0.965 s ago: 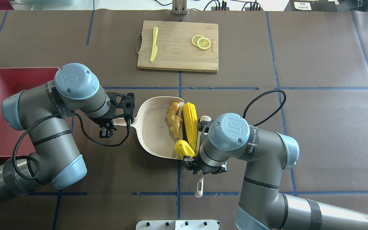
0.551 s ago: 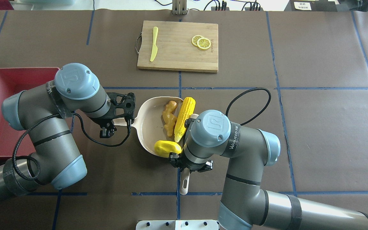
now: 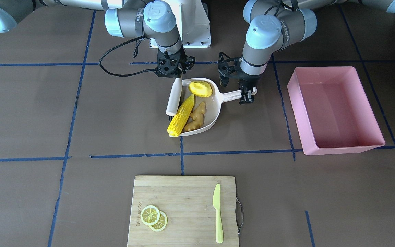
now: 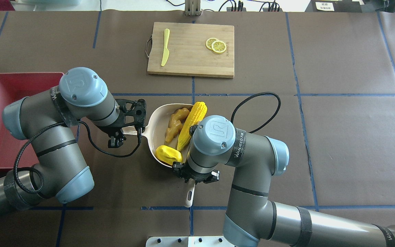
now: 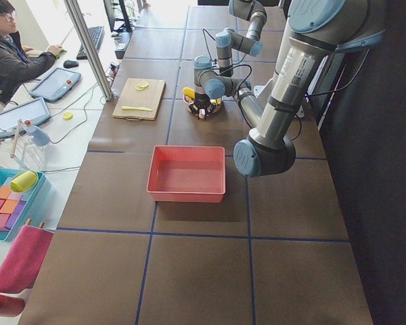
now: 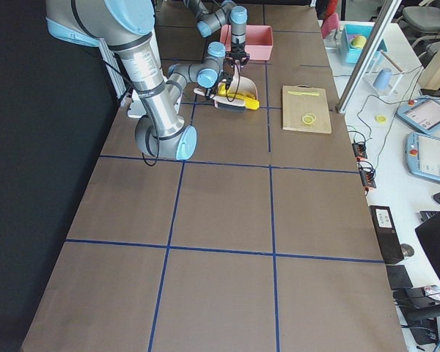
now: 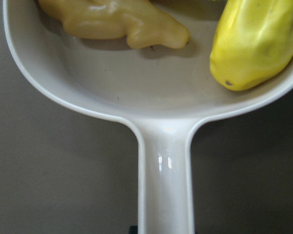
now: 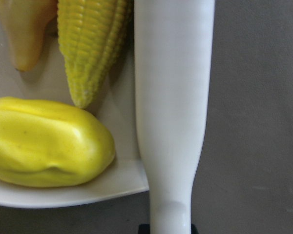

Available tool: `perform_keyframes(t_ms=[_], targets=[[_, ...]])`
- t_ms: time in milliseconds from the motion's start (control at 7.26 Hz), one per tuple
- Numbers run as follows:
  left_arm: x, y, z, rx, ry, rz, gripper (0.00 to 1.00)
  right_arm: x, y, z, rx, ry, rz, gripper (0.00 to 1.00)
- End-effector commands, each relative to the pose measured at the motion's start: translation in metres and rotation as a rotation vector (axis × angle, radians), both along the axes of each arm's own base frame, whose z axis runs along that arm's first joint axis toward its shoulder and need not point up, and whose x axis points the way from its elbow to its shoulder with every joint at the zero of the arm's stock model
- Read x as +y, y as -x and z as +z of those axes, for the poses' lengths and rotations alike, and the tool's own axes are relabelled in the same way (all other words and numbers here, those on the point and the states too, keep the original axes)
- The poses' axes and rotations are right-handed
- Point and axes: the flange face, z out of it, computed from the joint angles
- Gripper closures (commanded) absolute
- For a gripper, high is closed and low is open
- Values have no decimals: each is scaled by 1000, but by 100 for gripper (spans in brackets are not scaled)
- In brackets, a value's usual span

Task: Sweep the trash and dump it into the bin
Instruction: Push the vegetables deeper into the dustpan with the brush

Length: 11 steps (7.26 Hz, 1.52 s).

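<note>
In the front-facing view the sweep is judged nearly done: the potato (image 3: 200, 89), the ginger (image 3: 195, 118) and the corn (image 3: 181, 116) lie in the dustpan (image 3: 214, 104). The corn's thick end, however, juts past the open lip, and the brush (image 3: 174, 99) is laid along the corn's side. The step is best finished by the brush being driven a little deeper toward the handle side. The pan should meanwhile be held flat on the table (image 3: 81, 103), so that nothing slips under the lip, and tipped back only once the corn is wholly inside. The bin (image 3: 334, 109) stands well apart on the left arm's side, with nothing in it. The pan's handle end is clamped in the fingers of the left gripper (image 3: 248, 95), and the brush handle is gripped by the right gripper (image 3: 176, 74); both wrists are pointed downward. In the overhead view the left arm is seen folded, its elbow over the bin's near part and its forearm reached across to the handle. The right arm is bent over the pan's mouth, and most of the brush is hidden by its wrist. In the side views the fingers are too small to be judged. In the left wrist view the handle runs straight up the middle, so the grip is judged centred. In the right wrist view the brush is seen touching the corn, with the potato just beside it.
</note>
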Motion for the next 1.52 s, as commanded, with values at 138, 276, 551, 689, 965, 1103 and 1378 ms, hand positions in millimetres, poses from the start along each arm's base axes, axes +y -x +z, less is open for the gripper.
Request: perform_keyframes(t_ms=[138, 276, 551, 689, 965, 1103, 1378], targets=[[0, -1, 1, -2, 5, -4, 100, 4, -13, -5, -20, -7, 1, 100], [0, -1, 1, -2, 6, -5, 100, 3, -13, -3, -13, -16, 10, 100], [0, 0, 0, 0, 6, -6, 100, 5, -8, -7, -16, -47, 11, 100], [0, 0, -1, 2, 8, -9, 100, 5, -7, -8, -19, -78, -12, 100], [0, 0, -1, 2, 8, -9, 100, 5, -8, -9, -25, -114, -28, 100], [0, 0, 0, 1, 9, -9, 100, 6, -8, -9, -27, -123, -36, 100], [0, 0, 1, -1, 10, -9, 100, 8, -14, -12, -23, -126, -38, 100]])
